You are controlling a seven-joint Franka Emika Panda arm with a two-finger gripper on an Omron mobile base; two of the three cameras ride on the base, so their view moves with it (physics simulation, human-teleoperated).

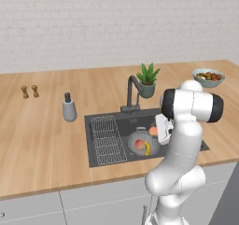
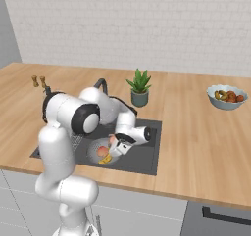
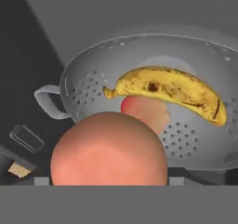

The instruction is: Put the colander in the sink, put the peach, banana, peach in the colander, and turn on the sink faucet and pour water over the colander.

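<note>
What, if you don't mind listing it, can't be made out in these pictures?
- Hand: in the hand view the near peach covers its fingertips, so the grip cannot be seen.
- Second peach: partly behind the near peach and the banana.
- Colander: right side cut off by the hand view's edge.
- Fruit bowl: contents too small to identify in the right base view.

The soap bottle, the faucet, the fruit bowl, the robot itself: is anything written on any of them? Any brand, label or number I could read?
No readable text, brand, number or sign anywhere.
Soap dispenser: plain grey, no label.
Sink faucet: plain dark, no marking.
Fruit bowl: plain.
Robot arm: white, no logo visible.
Banana in the colander: brown speckles only, no sticker.
Small rectangular outline on a dark surface beside the colander: nothing legible in it.
</note>
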